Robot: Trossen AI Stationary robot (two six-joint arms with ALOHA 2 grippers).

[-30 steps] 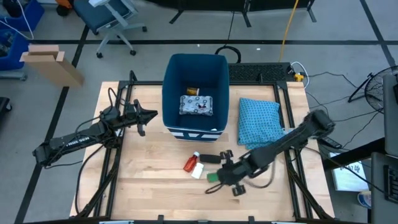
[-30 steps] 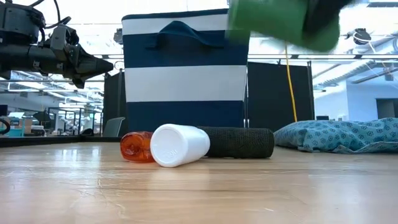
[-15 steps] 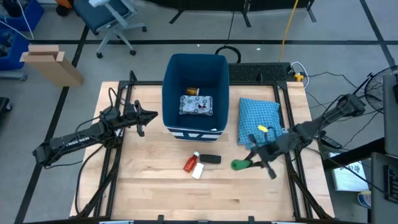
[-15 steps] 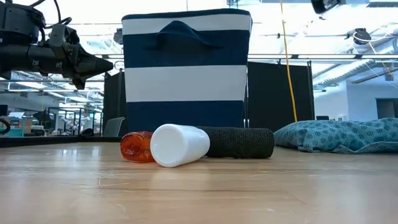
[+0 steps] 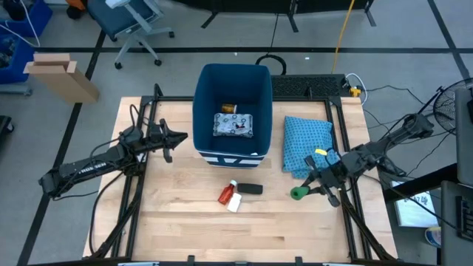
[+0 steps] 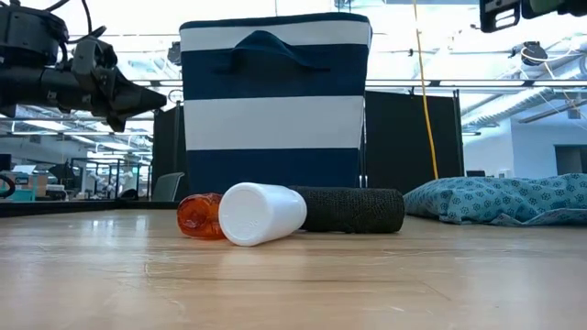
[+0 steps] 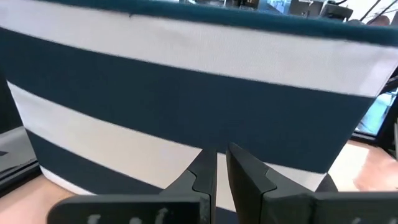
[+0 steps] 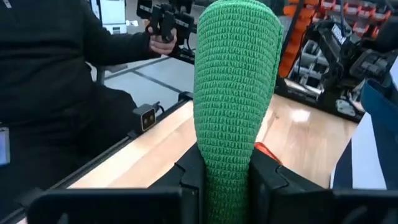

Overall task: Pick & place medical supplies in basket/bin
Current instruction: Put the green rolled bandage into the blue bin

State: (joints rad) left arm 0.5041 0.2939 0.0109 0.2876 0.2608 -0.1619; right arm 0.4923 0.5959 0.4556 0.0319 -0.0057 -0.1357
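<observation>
Right gripper [image 5: 309,186] clamps the green roll [image 5: 298,193] above the table's right edge; carry it high over the bin [image 5: 231,77] rim, then release. Left gripper [image 5: 179,136], fingers together, waits beside the bin

- You see the green roll [image 8: 234,93]: rough knitted cloth, matt.
- Your counter [image 5: 192,229]: pale wood.
- The bin [image 6: 275,101]: soft matt fabric.
- The bottle cap [image 6: 261,214]: smooth white plastic.

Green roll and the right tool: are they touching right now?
Touching. The right wrist view shows the green roll pinched between the right tool's two dark fingers, pressed against both sides. From above, the roll juts from that tool beside the blue cloth.
</observation>
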